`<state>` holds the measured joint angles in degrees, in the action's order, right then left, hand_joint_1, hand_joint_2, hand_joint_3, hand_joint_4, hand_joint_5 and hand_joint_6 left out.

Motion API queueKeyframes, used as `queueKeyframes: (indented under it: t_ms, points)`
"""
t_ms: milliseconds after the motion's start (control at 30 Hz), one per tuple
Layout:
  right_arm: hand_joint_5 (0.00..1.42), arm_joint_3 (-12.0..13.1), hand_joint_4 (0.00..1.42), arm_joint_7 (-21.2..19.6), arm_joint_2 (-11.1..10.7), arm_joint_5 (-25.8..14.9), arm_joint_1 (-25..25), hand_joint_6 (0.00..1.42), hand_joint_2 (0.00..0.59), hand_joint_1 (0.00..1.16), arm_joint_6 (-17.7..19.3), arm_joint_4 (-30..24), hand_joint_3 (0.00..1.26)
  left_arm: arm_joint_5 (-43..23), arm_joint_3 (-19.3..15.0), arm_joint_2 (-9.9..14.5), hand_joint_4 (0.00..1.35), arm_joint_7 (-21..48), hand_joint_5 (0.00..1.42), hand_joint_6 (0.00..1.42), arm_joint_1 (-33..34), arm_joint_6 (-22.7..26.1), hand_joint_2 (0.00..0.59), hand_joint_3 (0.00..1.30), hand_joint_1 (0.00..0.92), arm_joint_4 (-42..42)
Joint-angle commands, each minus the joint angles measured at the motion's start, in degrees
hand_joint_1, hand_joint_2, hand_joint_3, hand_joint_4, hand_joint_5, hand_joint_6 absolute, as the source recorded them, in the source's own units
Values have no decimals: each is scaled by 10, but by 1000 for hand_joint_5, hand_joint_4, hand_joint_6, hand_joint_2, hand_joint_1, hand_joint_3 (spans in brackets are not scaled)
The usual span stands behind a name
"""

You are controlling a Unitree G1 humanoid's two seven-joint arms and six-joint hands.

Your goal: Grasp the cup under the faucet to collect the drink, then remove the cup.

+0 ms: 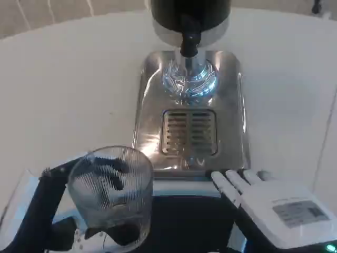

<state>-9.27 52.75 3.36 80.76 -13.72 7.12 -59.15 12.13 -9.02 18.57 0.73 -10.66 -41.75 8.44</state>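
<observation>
1. Cup (111, 192), ribbed clear glass, sits low left, gripped by my left hand (79, 211), well short of the faucet (189, 43).
2. My right hand (268, 203) is held up, fingers spread, holding nothing, near the drip tray (231, 105) edge.

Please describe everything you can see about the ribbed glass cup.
The ribbed glass cup is clear, with fine vertical ridges on its wall and a round open rim. It stands upright and looks empty. It is at the lower left of the head view, in front of the steel drip tray and not yet under the faucet. The left hand holds it; dark fingers show through the glass.
</observation>
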Motion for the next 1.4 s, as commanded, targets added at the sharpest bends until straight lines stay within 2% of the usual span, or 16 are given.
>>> queueKeyframes:
  t_ms: [33, 233, 667, 800, 1000, 1167, 1400]
  points:
    - [0, -6, 0, 0, 58, 8, 0, 0, 428, 276, -6, -9, 0, 4, -2, -3, 1190, -1, 1297, 500, 7, 2, 43, 987, 546, 6]
    - [0, 0, 0, 8, 48, 2, 12, 0, 430, 273, -14, -9, 0, 11, -1, -6, 1190, -1, 1297, 500, 10, 7, 43, 987, 546, 16]
    - [0, 11, 0, -9, 50, -2, -2, 0, 433, 261, -13, -9, 0, 46, 18, -28, 1190, -16, 1284, 500, 39, 27, 43, 986, 546, -18]
    - [0, 23, 0, -6, 51, -7, 4, 0, 429, 256, -11, -9, 0, 69, 25, -44, 1190, -35, 1284, 500, 79, 42, 43, 986, 546, -57]
    - [0, 52, 0, -1, 49, -26, 4, 0, 442, 242, -6, -9, 0, 97, 35, -53, 1176, -67, 1283, 500, 141, 50, 43, 986, 546, -109]
    - [0, 78, 0, 19, 41, -50, 6, 0, 443, 238, 5, -9, 0, 116, 40, -58, 1176, -103, 1283, 500, 206, 56, 45, 987, 550, -171]
    - [0, 106, 0, 46, 43, -72, 14, 0, 443, 233, 21, -9, 0, 150, 66, -55, 1176, -162, 1283, 500, 287, 55, 45, 987, 552, -280]
